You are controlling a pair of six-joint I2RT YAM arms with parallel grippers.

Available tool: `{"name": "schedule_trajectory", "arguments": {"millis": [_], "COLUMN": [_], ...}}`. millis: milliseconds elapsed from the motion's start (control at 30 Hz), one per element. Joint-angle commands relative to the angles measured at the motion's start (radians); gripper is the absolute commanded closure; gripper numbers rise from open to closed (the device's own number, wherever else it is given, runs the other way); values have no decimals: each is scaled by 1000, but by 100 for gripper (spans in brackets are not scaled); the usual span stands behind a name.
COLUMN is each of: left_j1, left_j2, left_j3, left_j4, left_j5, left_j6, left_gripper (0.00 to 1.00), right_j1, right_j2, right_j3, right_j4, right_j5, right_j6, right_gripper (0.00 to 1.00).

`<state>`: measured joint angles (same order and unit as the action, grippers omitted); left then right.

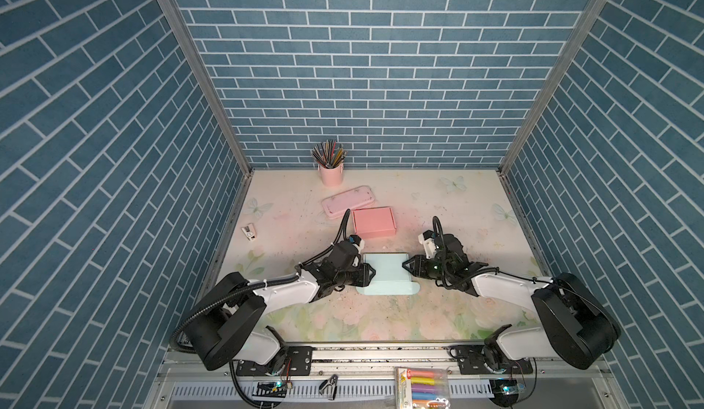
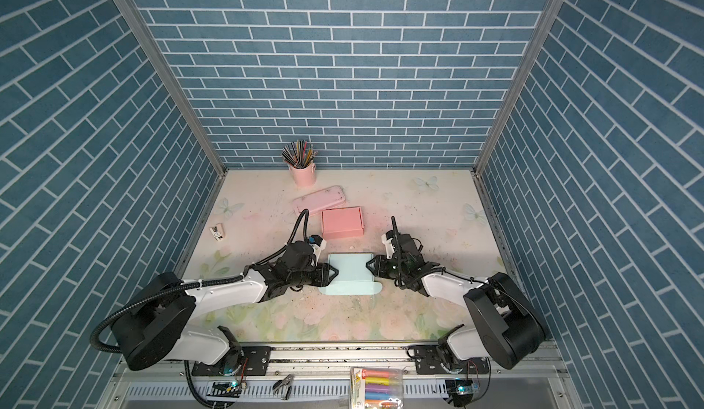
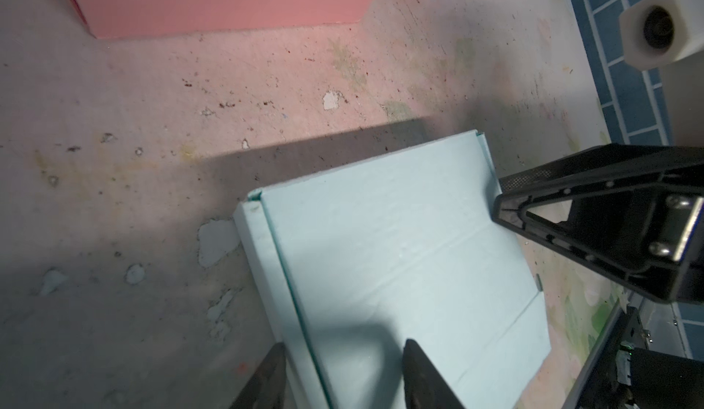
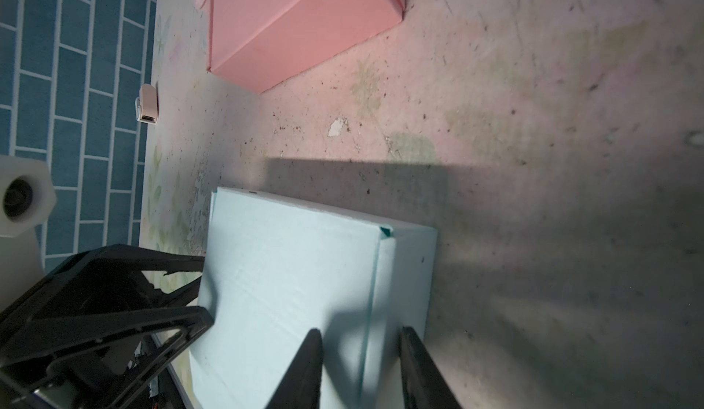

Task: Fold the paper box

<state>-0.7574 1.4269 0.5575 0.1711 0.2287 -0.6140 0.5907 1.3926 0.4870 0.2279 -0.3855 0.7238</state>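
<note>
A: Black-fingered and gaping, straddling the left wall of the pale blue paper box [image 1: 384, 274]. Talking about the left gripper [image 1: 371, 272]?

B: Talking about it, yes. Not clamping: keeping its fingers [image 3: 423, 376] apart in the left wrist view, one inside the wall, one outside, and showing a gap on both sides.

A: And mirroring that with the right gripper [image 1: 405, 265]?

B: Mirroring it. Standing apart astride the right wall, likewise one inside and one outside.

A: Placing the paper box where?

B: Lying low-centre in both top views, on the floral table [image 1: 438, 312], just below the pink box [image 1: 373, 222].

A: Guessing the coming move?

B: Probably pinching both walls. Hinging on this: reaching in from frame left and frame right, square across walls laid top-to-bottom. Favouring neither arm, both sitting equally close.
</note>
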Motion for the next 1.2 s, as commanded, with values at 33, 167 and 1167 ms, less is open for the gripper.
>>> {"name": "schedule_trajectory", "arguments": {"millis": [33,167,1167], "left_j1": [2,2,-11], "left_j2": [17,29,-177], "left_j3": [-9,-8,-3], "left_j4": [26,23,-142], "left_j5": [-6,-13,-101], "left_j6": [-2,3,36], "left_gripper": [52,54,40], "right_j1": [6,5,56], "right_j2": [14,14,-257], "right_j3": [16,12,59], "right_j4": [-21,-22,-352], "right_j5": [-3,1,171], "right_j6": [-34,-35,-77], "right_gripper": [66,67,31]}}
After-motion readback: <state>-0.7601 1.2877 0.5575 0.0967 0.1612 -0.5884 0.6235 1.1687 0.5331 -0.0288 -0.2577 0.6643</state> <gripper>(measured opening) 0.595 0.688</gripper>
